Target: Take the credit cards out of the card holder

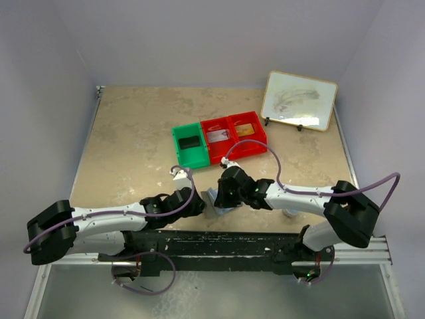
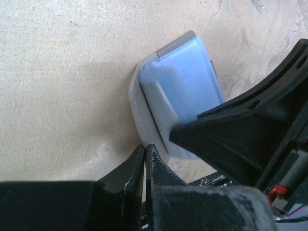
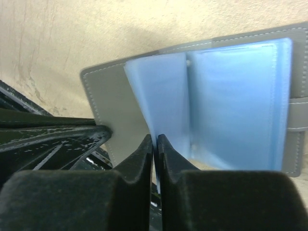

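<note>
The card holder (image 3: 103,98) is a grey stitched folding case with blue plastic sleeves (image 3: 231,101), lying open near the table's front edge (image 1: 212,195). My right gripper (image 3: 155,139) is shut on the lower edge of one blue sleeve page and holds it up from the spread. My left gripper (image 2: 145,148) is shut, and its tips touch the edge of the grey cover (image 2: 137,103). The left fingers (image 3: 72,139) also show in the right wrist view. I see no card in the sleeves. Both grippers meet over the holder in the top view, left (image 1: 201,203) and right (image 1: 224,194).
A green bin (image 1: 188,145) holding a dark flat thing and a red two-part bin (image 1: 234,137) stand behind the holder. The right red compartment holds something gold-toned (image 1: 245,130). A framed whiteboard (image 1: 299,100) stands at the back right. The black rail (image 1: 219,242) runs along the near edge.
</note>
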